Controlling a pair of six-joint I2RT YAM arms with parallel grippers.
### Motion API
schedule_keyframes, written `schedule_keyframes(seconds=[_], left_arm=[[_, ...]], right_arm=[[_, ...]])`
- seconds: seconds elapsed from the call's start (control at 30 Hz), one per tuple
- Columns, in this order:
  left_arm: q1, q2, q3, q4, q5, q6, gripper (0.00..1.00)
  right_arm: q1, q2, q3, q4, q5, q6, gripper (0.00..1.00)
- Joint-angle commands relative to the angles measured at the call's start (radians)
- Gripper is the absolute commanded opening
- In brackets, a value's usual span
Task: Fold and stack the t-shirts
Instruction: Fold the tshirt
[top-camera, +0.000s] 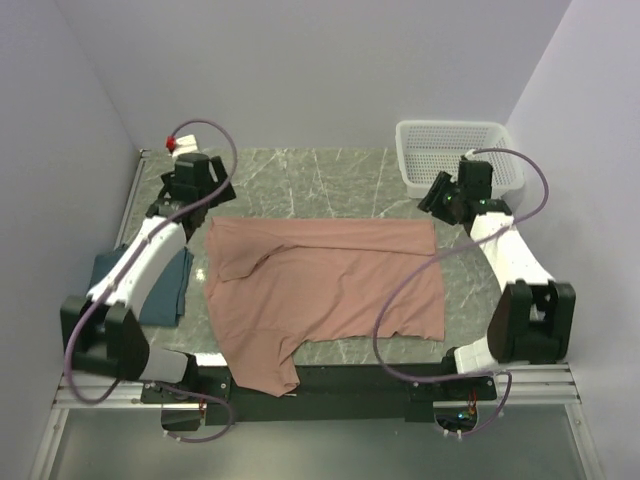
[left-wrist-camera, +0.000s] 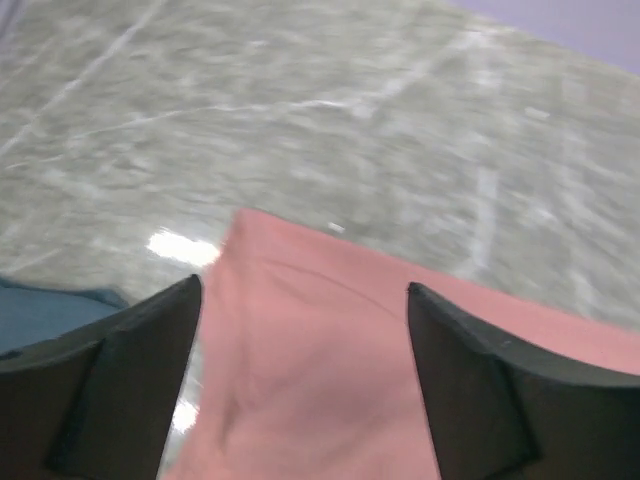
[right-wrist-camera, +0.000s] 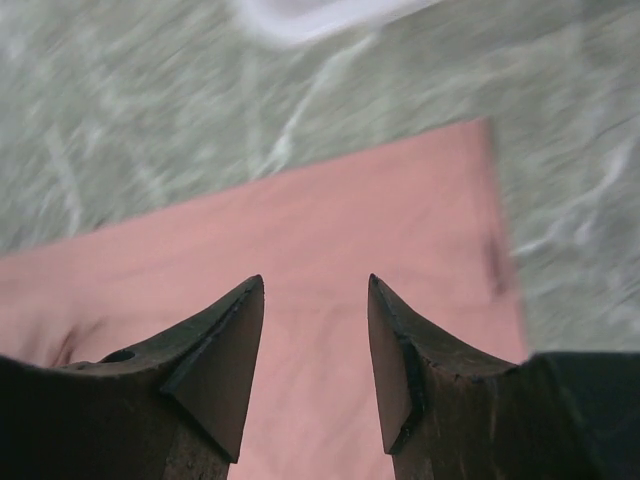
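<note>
Your left jaws gape wide, right jaws parted, both empty over far edge of pink t-shirt (top-camera: 330, 285) spread on bench (top-camera: 330, 185).

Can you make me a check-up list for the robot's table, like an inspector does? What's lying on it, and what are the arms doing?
Surface: grey marbled table; no spills seen.
Job's things: pink t-shirt spread out mid-table, wrinkled, one part hanging over the near edge; teal t-shirt folded at the left edge, partly under the left arm.
Clutter: white mesh basket at the far right corner, looks empty.
End effectors: left end effector open above the pink shirt's far left corner, holding nothing; right end effector open above its far right corner, holding nothing.
Cables: purple-grey cable from the right arm loops over the pink shirt; another loops beside the left arm.
Surroundings: plain pale walls; nothing else seen.
</note>
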Motion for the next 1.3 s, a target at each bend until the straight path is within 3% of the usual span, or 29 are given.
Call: schedule_keyframes(seconds=[0.0, 0.27, 0.5, 0.63, 0.9, 1.27], left_arm=[[-0.107, -0.130, -0.098, -0.108, -0.062, -0.009, 0.85], [-0.359, -0.273, -0.300, -0.138, -0.014, -0.138, 0.58], [-0.451, -0.111, -0.279, -0.099, -0.077, -0.076, 0.39], [-0.462, -0.014, -0.245, -0.055, -0.054, -0.026, 0.20], [-0.462, 0.176, -0.193, -0.023, -0.076, 0.020, 0.16], [-0.446, 0.276, -0.144, -0.023, -0.195, 0.081, 0.18]], right_arm=[[0.107, -0.142, -0.104, -0.018, 0.055, 0.072, 0.54], [0.204, -0.418, -0.263, -0.022, -0.017, 0.075, 0.53], [0.220, -0.613, -0.419, -0.057, -0.096, 0.069, 0.52], [0.219, -0.693, -0.474, -0.090, -0.098, 0.056, 0.52], [0.220, -0.805, -0.556, -0.129, -0.097, 0.052, 0.52], [0.219, -0.795, -0.572, -0.130, -0.093, 0.033, 0.52]])
